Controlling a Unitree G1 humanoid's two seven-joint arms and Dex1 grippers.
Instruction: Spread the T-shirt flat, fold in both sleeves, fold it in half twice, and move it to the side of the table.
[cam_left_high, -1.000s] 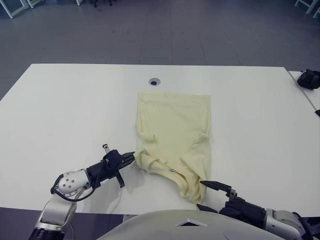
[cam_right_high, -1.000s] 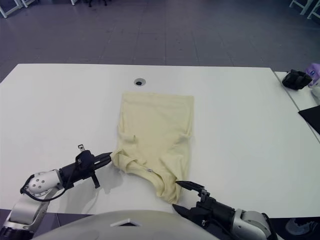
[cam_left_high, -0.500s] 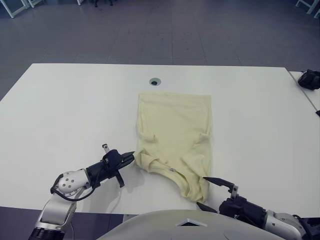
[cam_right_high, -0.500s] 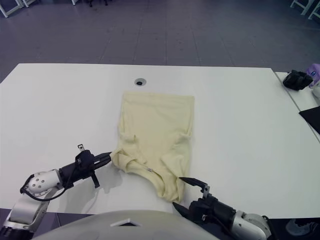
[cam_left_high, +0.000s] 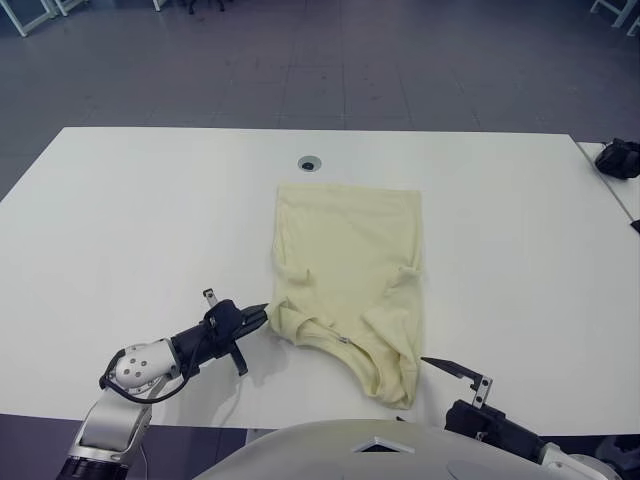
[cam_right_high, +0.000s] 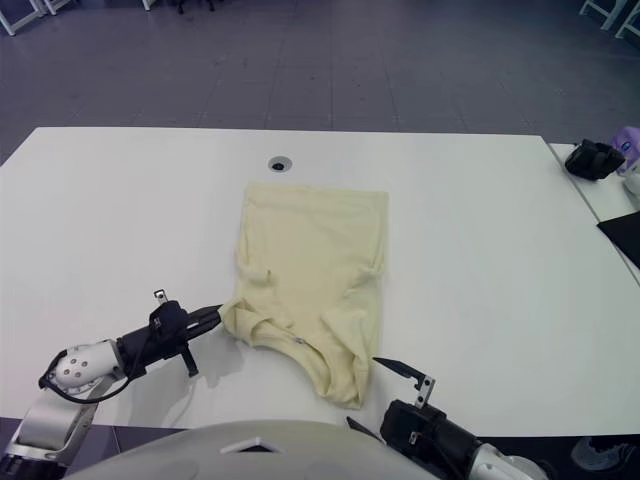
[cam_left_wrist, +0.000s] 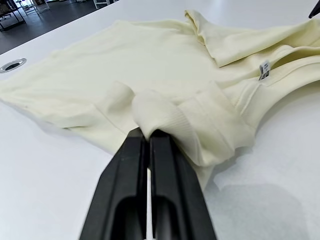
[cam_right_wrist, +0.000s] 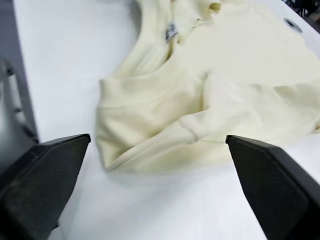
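Here, closest to us, the left gripper (cam_left_high: 262, 313) is pressed together on a roll of fabric at the near-left corner of the T-shirt (cam_left_high: 350, 260), on the collar end. The right gripper (cam_right_wrist: 158, 137) waits at the near edge of the table (cam_left_high: 150, 200) with its two fingers spread wide apart and nothing between them. The near-right corner of the shirt lies just ahead of it and a little toward the left arm, near but, as far as we can see, not touching. This is the relation we judge the next move to depend on: one corner is already held, and the other is free and lies in front of an opened gripper. The shirt is in the middle of the table with both sleeves turned in, its long axis running straight away from us — collar and label near, hem far. We think the first half fold is the step in hand, and the right arm would have to reach only a little forward and inward. Beyond the hem there is a round cable hole (cam_left_high: 310, 163) in the white top. Farther right a dark object (cam_left_high: 618, 158) sits on a neighbouring surface, and behind it all is grey tiled floor (cam_left_high: 300, 60).
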